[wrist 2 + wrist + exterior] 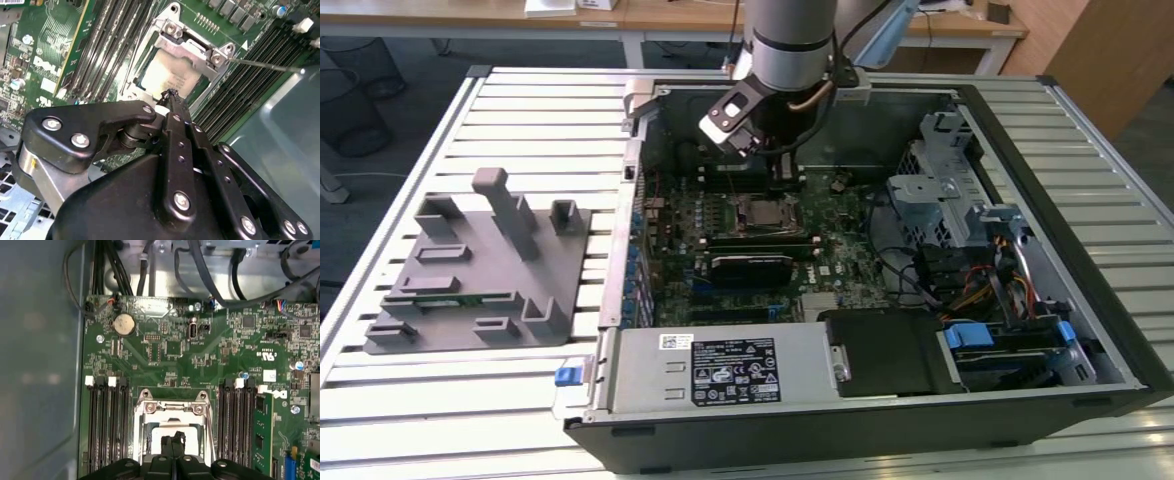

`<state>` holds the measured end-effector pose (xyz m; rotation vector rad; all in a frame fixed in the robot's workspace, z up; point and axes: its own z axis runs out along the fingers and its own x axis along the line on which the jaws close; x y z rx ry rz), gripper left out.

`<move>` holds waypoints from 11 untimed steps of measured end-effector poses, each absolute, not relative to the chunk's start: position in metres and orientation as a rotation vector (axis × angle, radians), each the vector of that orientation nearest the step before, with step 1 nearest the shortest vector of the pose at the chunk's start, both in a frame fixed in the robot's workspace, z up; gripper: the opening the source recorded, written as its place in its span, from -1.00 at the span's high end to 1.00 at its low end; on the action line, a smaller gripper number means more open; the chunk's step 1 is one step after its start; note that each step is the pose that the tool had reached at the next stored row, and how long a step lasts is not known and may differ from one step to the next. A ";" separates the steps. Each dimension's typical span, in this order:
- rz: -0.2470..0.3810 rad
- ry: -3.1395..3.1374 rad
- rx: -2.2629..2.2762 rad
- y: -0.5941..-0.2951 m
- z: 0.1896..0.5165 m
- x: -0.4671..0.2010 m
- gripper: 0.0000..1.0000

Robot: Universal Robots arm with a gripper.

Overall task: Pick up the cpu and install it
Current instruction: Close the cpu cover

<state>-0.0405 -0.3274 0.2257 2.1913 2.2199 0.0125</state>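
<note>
The cpu point(164, 75) is a pale square chip lying flat in the motherboard socket point(765, 211), under the socket's metal frame point(194, 49). In the first wrist view the cpu point(159, 433) shows through the frame's window. My gripper point(170, 94) is shut, its black fingertips point(173, 441) pressed together with nothing between them. They hang right over the chip's face; I cannot tell whether they touch it. A thin metal lever point(265, 64) sticks out from the socket's side. In the exterior view my gripper point(786, 180) reaches down into the open computer case, just behind the socket.
Black memory slots point(107, 425) flank the socket on both sides, with a green card point(262, 435) beyond. The case walls, a drive cage point(934, 190), cables point(961, 270) and the power supply point(720, 368) ring the board. A grey fixture point(474, 265) stands at the exterior view's left.
</note>
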 end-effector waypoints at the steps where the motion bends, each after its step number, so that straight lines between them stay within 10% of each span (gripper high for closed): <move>1: 0.013 2.220 2.191 -0.327 0.225 -0.041 0.79; 11: 0.013 2.220 2.191 -0.327 0.217 -0.067 0.79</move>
